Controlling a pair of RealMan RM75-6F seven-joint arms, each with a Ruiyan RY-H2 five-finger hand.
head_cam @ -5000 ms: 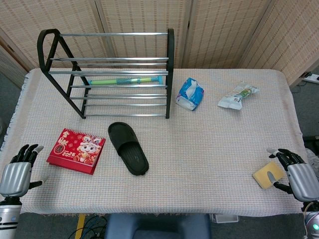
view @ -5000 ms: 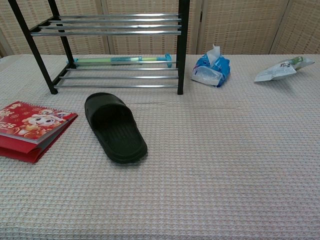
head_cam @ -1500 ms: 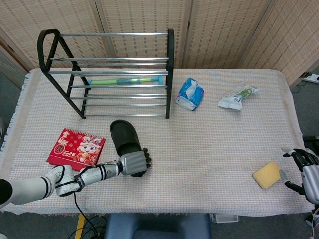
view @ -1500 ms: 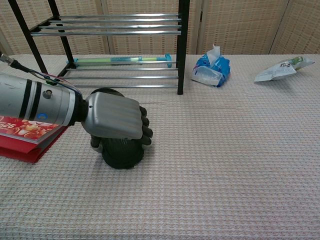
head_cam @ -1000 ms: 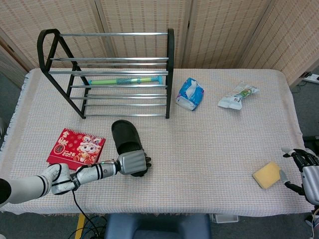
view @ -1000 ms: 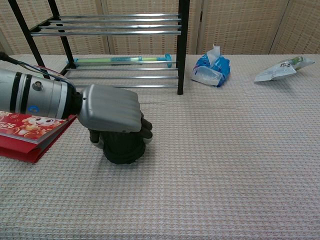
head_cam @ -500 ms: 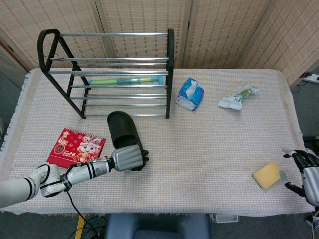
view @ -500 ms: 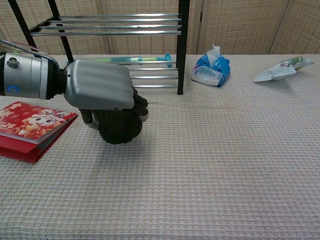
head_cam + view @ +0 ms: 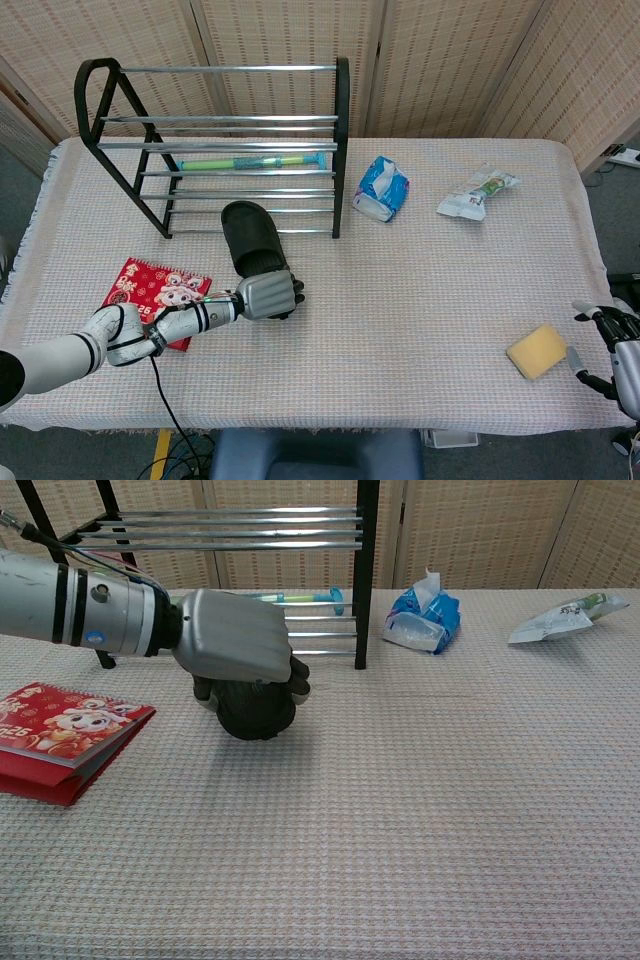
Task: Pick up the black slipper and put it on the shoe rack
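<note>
The black slipper (image 9: 252,232) is off the desk (image 9: 420,290), held by its heel end in the left hand (image 9: 268,296), with its toe pointing toward the front of the shoe rack (image 9: 220,140), close to the lowest bars. In the chest view the fingers (image 9: 296,680) wrap over the heel while the slipper's rounded end pokes out beneath the hand (image 9: 235,638), clear of the cloth and throwing a shadow on it.

The grip looks to be at one end only, so the long free toe may droop or twist; if it dips, it could catch on the front rail instead of sliding over it. A green and blue stick (image 9: 252,162) already lies across a lower shelf, and the slipper could knock it or end up propped crookedly on it. The shelves are just spaced bars, so a slipper let go at an angle might tip between them or slide back off the front. The forearm passes over the red calendar (image 9: 150,292) and could drag it if it drops lower.

The right hand (image 9: 618,345) hovers above the right edge of the desk, fingers apart and holding nothing, near a yellow sponge (image 9: 538,351). A blue tissue pack (image 9: 381,187) and a plastic wrapper (image 9: 478,193) lie well apart from the work.
</note>
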